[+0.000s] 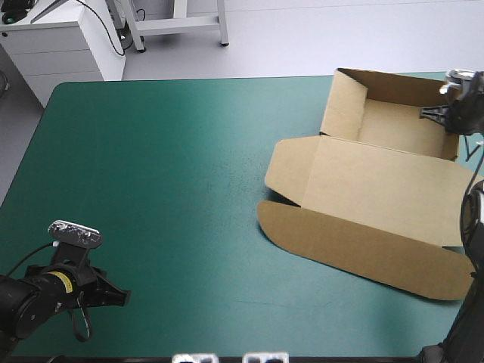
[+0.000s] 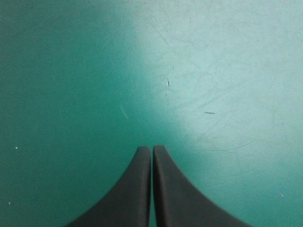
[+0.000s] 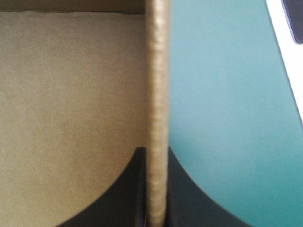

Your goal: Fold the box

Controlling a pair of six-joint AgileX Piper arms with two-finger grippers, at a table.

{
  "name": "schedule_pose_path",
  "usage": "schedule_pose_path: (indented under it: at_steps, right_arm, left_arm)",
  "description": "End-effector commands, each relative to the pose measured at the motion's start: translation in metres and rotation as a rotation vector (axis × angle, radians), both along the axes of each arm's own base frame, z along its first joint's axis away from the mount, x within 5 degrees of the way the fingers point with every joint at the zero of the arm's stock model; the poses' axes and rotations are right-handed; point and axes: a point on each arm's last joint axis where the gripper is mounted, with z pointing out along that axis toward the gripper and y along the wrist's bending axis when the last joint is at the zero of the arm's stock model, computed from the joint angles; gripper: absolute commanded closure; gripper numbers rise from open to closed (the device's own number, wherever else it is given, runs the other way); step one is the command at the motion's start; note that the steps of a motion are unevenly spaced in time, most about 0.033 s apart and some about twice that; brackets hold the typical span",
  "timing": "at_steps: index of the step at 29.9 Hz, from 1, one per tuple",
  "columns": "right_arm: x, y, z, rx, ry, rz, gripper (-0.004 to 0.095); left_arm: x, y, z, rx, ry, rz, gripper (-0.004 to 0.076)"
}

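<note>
At table's [image 1: 151,166] right side, high view: I see box [image 1: 397,127] as open tray, walls raised, lid [image 1: 378,189] flat toward near edge. Right gripper [image 1: 448,112] at tray's right wall. Left gripper [image 1: 119,296] by near-left corner, well apart from box.

Left wrist view: fingers closed together over bare teal-green cover [image 2: 213,71], holding nothing.

Right wrist view: fingers pinched on wall [image 3: 157,94], board between them.

I judge tray mostly formed; seating this wall left.
</note>
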Motion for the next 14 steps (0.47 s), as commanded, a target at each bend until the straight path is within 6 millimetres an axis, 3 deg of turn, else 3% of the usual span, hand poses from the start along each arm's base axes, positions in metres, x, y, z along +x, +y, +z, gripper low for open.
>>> schedule_pose_path:
  at_steps: [1,4,9,12,14]
  right_arm:
    - [-0.018,-0.029,0.03,0.023,-0.081,-0.066,0.0928]
    - [-0.024,-0.045,0.024,0.042,-0.065,-0.1,0.0928]
    - [-0.026,-0.051,0.023,0.027,-0.065,-0.114,0.0874]
    - [-0.024,-0.049,0.024,0.041,-0.088,-0.106,0.067]
    - [-0.023,-0.049,0.024,0.045,-0.091,-0.095,0.0425]
  left_arm:
    - [0.003,-0.001,0.009,-0.018,-0.062,-0.002,0.073]
    - [0.003,-0.001,0.009,-0.015,-0.065,-0.002,0.0732]
    - [0.004,-0.001,0.009,-0.018,-0.071,-0.002,0.0732]
    - [0.005,-0.002,0.01,-0.029,-0.086,-0.004,0.0732]
    - [0.006,-0.003,0.011,-0.043,-0.097,-0.006,0.0732]
